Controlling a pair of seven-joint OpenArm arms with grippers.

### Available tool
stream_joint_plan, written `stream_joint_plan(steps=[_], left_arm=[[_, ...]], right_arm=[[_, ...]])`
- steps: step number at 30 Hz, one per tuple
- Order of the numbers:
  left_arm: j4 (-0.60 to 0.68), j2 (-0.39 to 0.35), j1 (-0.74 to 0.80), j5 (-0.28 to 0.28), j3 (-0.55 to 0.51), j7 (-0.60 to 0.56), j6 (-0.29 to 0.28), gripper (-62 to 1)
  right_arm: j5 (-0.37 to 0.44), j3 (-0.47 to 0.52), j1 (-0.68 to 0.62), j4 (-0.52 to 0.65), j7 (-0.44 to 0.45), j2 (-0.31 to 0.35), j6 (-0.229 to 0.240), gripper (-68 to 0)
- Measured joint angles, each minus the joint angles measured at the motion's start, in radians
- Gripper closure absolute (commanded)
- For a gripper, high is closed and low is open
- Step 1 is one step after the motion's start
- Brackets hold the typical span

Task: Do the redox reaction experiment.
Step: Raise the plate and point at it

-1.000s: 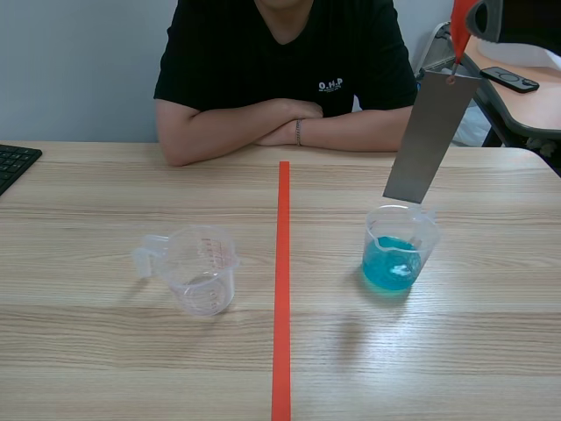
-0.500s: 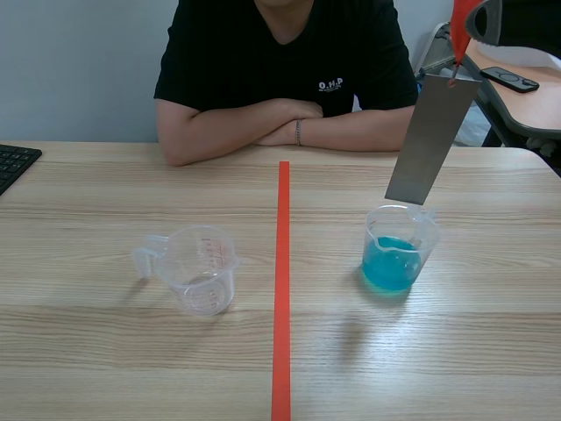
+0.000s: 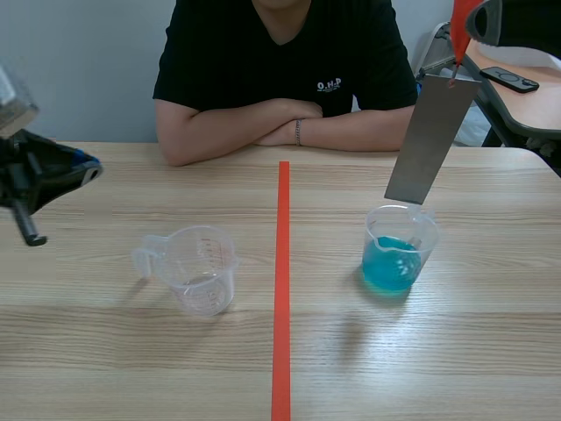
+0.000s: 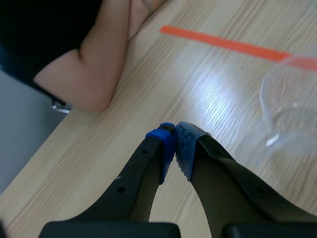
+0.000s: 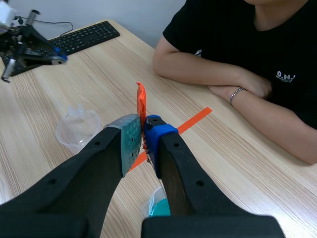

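**Bringing in the left arm while the plate waits over the blue solution**

The one real change is on the robot's left. A second ago that side of the table showed only a keyboard corner; now the left gripper has swung in above it, level with the empty cup but well apart from it. Its pads are pressed together with nothing between them (the wrist view shows the tips meeting over bare wood).

On the right nothing has shifted. The right gripper stays clamped on the orange-red tag. The metal plate hangs tilted from the tag, its lower edge at the rim of the beaker and clear of the blue liquid. My reading is that the dip has not yet been made, and that the left arm is coming to help, perhaps to steady a vessel.

The table is pale wood grain, split by a tape line that runs away from the robot between the two vessels. Beyond it a person sits with arms folded on the far edge. A keyboard lies at the left end, and behind the plate a second desk carries a dark phone.
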Motion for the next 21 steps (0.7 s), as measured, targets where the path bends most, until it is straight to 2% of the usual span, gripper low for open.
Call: stream_joint_plan(steps=[3, 9, 13, 21], left_arm=[[0.000, 0.065, -0.088, -0.020, 0.086, 0.088, 0.000, -2.6], [-0.045, 0.221, -0.199, -0.071, 0.212, 0.177, 0.000, -2.7], [-0.108, 0.316, -0.245, -0.097, 0.258, 0.216, 0.000, -2.7], [-0.224, 0.468, -0.325, -0.097, 0.321, 0.255, 0.000, -2.8]], right_arm=[[0.000, 0.000, 0.000, 0.000, 0.000, 0.000, 0.000, -1.5], [0.004, 0.000, 0.000, 0.000, 0.000, 0.000, 0.000, -1.5], [0.005, 0.000, 0.000, 0.000, 0.000, 0.000, 0.000, -1.5], [0.006, 0.000, 0.000, 0.000, 0.000, 0.000, 0.000, -1.5]])
